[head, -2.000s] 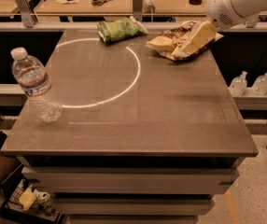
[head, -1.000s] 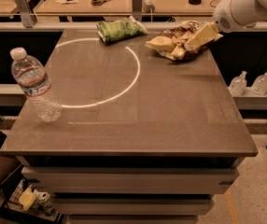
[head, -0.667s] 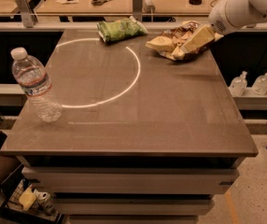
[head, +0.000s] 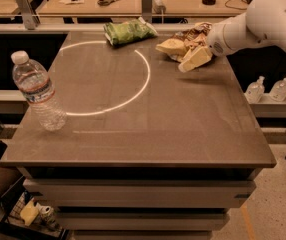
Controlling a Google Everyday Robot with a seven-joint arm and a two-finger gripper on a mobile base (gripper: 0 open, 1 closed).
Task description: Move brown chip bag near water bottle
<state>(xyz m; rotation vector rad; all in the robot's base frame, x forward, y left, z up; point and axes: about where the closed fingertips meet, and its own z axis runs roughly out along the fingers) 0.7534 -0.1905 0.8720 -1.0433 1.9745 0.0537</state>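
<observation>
The brown chip bag (head: 187,36) lies crumpled at the table's far right, with a cream-yellow part at its left side. My gripper (head: 193,58) is at the bag's near right side, touching or right against it, with the white arm (head: 253,24) reaching in from the right. The water bottle (head: 37,91) stands upright near the table's front left edge, far from the bag. It is clear and ridged, with a white cap and a label band.
A green chip bag (head: 128,31) lies at the table's far edge, left of the brown bag. A white circle line (head: 133,94) is marked on the table (head: 183,134). Two small white-capped bottles (head: 269,89) stand on a ledge to the right. A bench with tools lies behind.
My gripper has come down and toward the near left, closer onto the bag's near side. The bag's left part and the water bottle have not moved.
</observation>
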